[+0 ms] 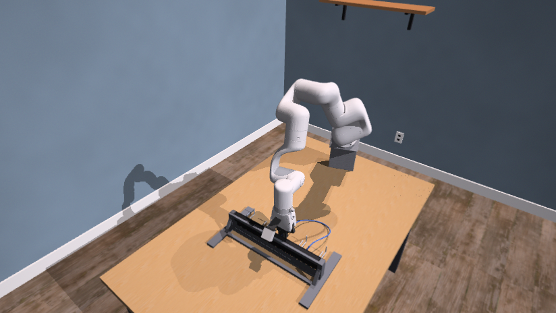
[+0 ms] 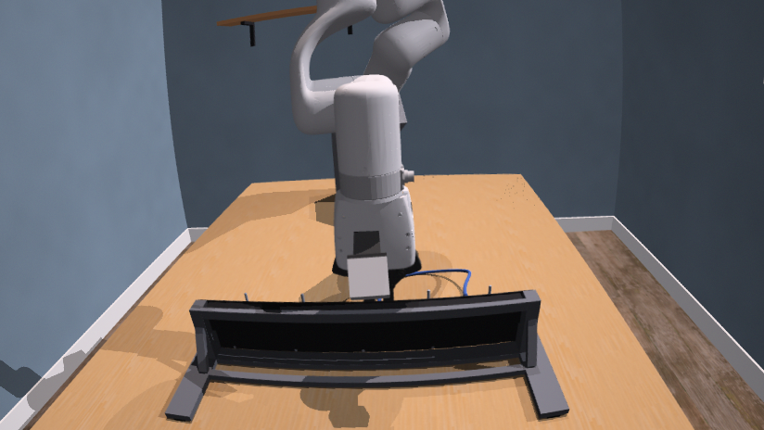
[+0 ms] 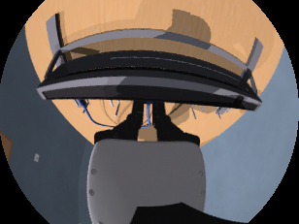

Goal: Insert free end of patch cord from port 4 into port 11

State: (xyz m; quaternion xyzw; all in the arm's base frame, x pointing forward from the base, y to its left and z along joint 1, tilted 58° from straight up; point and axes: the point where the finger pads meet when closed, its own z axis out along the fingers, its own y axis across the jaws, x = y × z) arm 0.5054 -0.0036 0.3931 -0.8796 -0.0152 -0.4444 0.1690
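The dark grey rack (image 1: 320, 280) (image 2: 368, 379) (image 3: 146, 33) stands upright on the table, its port side turned to the arm. The blue patch cord (image 1: 329, 230) (image 2: 438, 271) (image 3: 87, 114) leaves the rack at the left in the wrist view, where its fixed plug sits, and loops round to my fingers. My gripper (image 1: 285, 234) (image 3: 149, 98) is low behind the rack's middle, shut on the cord's free-end plug, with blue cord showing between the fingers. The rack's top beam hides the plug's tip, the ports and number plates, so its depth and latch cannot be told.
Thin metal prongs (image 1: 305, 241) (image 3: 194, 112) stick out behind the rack on both sides of my gripper. A small grey part (image 1: 247, 210) is behind the rack's end. The wooden table (image 1: 373, 217) (image 2: 470, 229) carries the rack; its side edges lie beyond the rack's feet.
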